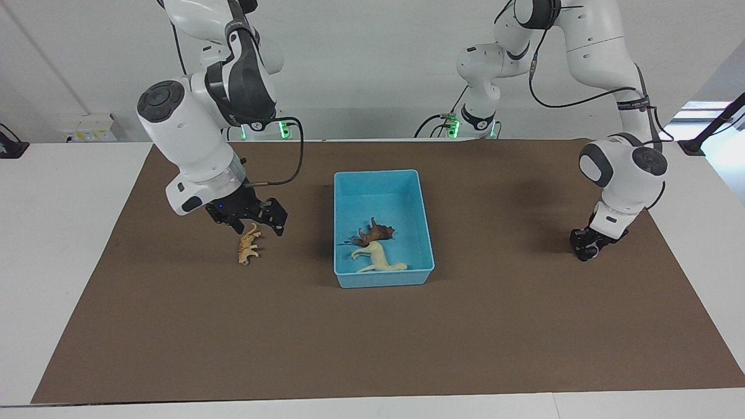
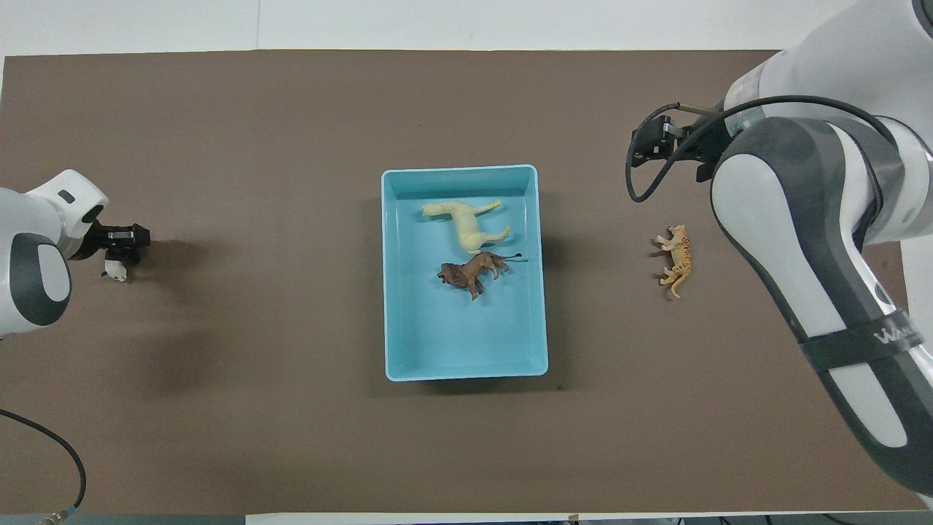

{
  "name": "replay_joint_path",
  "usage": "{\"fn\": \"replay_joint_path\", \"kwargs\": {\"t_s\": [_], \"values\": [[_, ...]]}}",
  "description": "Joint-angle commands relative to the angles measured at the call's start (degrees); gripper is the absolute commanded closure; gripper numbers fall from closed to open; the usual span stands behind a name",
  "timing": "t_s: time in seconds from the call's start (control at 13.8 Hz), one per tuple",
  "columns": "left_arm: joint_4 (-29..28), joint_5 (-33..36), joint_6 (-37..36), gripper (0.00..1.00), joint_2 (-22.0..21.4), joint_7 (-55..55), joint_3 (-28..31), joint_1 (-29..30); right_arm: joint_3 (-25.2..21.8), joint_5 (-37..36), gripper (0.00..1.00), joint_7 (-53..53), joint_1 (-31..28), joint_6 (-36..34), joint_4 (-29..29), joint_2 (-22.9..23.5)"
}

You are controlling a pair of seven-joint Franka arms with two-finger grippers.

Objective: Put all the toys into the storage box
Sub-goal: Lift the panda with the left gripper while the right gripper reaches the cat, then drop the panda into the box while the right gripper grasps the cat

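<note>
The storage box sits at the middle of the brown mat. Inside it lie two toys: the cream horse on its side in the half farther from the robots, and the brown animal just beside it, nearer the robots. The spotted cat lies on the mat toward the right arm's end of the table. The right gripper hangs beyond the cat, farther from the robots, its jaws spread, holding nothing. The panda rests on the mat toward the left arm's end. The left gripper is down at the panda; whether its jaws pinch the panda cannot be told.
</note>
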Motion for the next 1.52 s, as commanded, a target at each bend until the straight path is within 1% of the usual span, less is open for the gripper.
{"fn": "replay_joint_path", "kwargs": {"t_s": [0.0,0.07,0.15,0.22,0.29,0.36,0.51,0.58,0.65,0.73,0.8,0.87,0.94,1.02,1.09,1.16,1.31,1.45], "values": [[1.52,-2.13,-1.92,1.0,0.42,-0.35,-0.41,0.08,0.67,-2.02,0.0,-8.55,-2.94,5.13,-11.23,-4.35],[4.84,-4.58,-5.86,1.0,0.68,-1.05,-0.41,-0.27,0.75,-2.81,0.0,-11.55,-4.16,7.42,-13.69,-5.14],[7.66,-5.39,-10.34,1.0,0.51,-3.58,-0.41,-1.93,0.67,-3.17,0.0,-12.97,-4.7,9.97,-16.94,-6.28],[10.12,-5.4,-14.73,1.0,-0.36,-8.82,-0.41,-3.86,0.75,-3.52,0.0,-13.08,-4.53,13.04,-20.71,-7.59],[11.89,-5.4,-18.34,1.0,-1.85,-14.01,-0.68,-6.14,0.75,-4.48,0.0,-13.08,-4.35,15.59,-23.27,-8.39],[14.43,-5.4,-22.56,1.0,-2.74,-21.81,-0.59,-10.6,0.75,-5.27,0.0,-13.08,-4.35,16.57,-24.43,-8.57],[21.18,-5.05,-28.9,1.0,-2.48,-39.72,-0.76,-19.21,0.75,-5.28,0.0,-13.16,-5.05,16.76,-24.62,-7.96],[23.31,-5.31,-29.8,1.0,-2.22,-46.78,-0.85,-24.13,0.75,-5.28,0.0,-13.16,-4.97,16.76,-25.4,-7.87],[23.85,-5.48,-28.76,1.0,-2.04,-55.55,-0.85,-30.53,0.75,-5.28,0.0,-12.73,-4.62,17.63,-27.23,-8.05],[23.6,-5.4,-26.06,1.0,-1.95,-62.6,-0.85,-34.95,0.75,-5.28,0.0,-12.81,-4.44,21.99,-29.43,-8.22],[21.94,-5.4,-22.2,1.0,-2.13,-66.76,-0.94,-38.73,0.75,-5.28,0.0,-12.99,-4.53,24.38,-30.75,-8.4],[19.92,-5.57,-19.55,1.0,-2.56,-68.19,-0.94,-41.9,0.75,-5.28,0.0,-12.99,-4.53,24.67,-31.12,-8.23],[19.12,-5.75,-17.44,1.0,-2.74,-69.42,-1.03,-43.85,0.75,-5.28,0.0,-13.08,-4.53,25.02,-31.47,-8.05],[18.42,-5.75,-16.81,0.85,-2.83,-69.87,-0.94,-45.52,0.75,-5.28,0.0,-13.25,-4.61,25.8,-32.34,-7.79],[17.89,-5.66,-16.97,0.22,-3.09,-69.87,-0.94,-45.97,0.75,-5.28,0.0,-13.43,-4.61,27.81,-33.74,-7.78],[17.88,-5.66,-17.76,0.0,-3.44,-69.79,-0.94,-45.89,0.75,-5.28,0.0,-13.43,-4.61,29.66,-34.8,-7.87],[18.05,-5.66,-19.43,0.0,-3.45,-69.87,-0.77,-45.19,0.75,-5.28,0.0,-13.43,-4.61,30.47,-35.34,-7.61],[18.41,-5.31,-22.76,0.0,-4.23,-69.96,0.02,-45.01,0.75,-5.28,0.0,-13.43,-4.53,32.22,-35.51,-6.12]]}}
